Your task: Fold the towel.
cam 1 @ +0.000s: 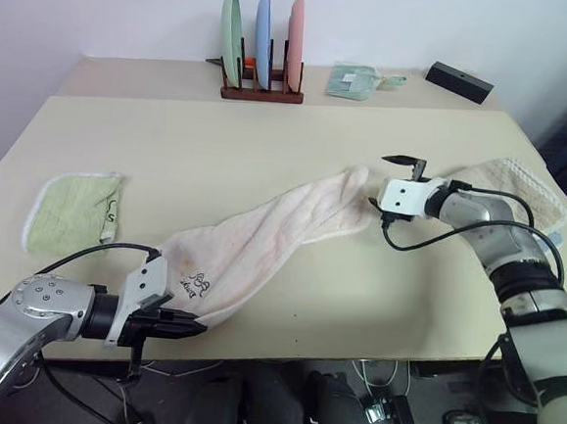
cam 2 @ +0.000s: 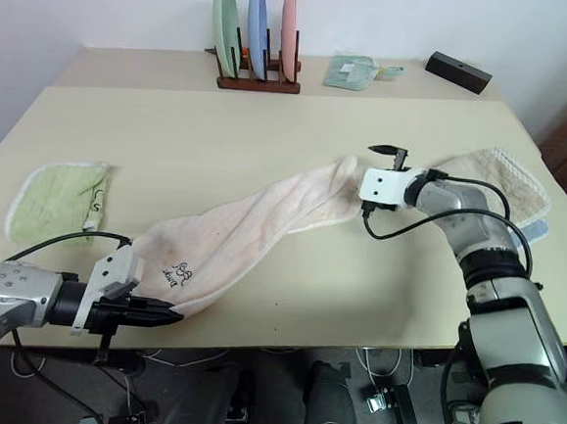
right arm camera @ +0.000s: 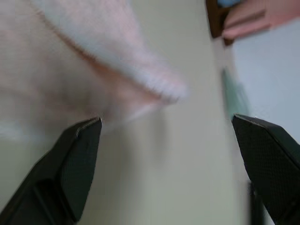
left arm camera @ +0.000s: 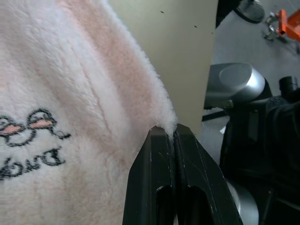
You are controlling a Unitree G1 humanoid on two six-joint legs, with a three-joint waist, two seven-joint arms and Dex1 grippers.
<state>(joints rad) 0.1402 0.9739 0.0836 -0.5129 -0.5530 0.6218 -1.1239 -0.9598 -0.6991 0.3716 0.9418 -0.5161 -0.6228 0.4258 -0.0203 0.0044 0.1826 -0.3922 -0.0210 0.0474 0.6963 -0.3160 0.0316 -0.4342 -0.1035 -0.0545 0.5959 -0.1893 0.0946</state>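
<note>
I am looking down on a pale pink-and-white terry towel [cam 1: 262,240], fluffy and rumpled, lying stretched in a long diagonal band across the smooth beige tabletop [cam 1: 269,142], from about seven o'clock near the front edge up toward two o'clock. My left gripper [cam 1: 191,329] is clenching its two black fingers tight on the towel's soft corner at the near end, just beside the small dark printed duck logo [cam 1: 197,284]. My right gripper [cam 1: 392,184] is hovering at the towel's far end with its fingers spread wide and grasping nothing; the fuzzy white hem is lying just ahead of them. At three o'clock a beige waffle-textured cloth [cam 1: 521,187] is lying under my right forearm. At nine o'clock a light green ribbed towel [cam 1: 72,210] is resting flat, well apart from the pink one. At twelve o'clock a dark wooden rack [cam 1: 261,92] is holding three upright plates in green, blue and pink, with a folded teal cloth [cam 1: 355,81] and a black rectangular block [cam 1: 460,82] beside it.
</note>
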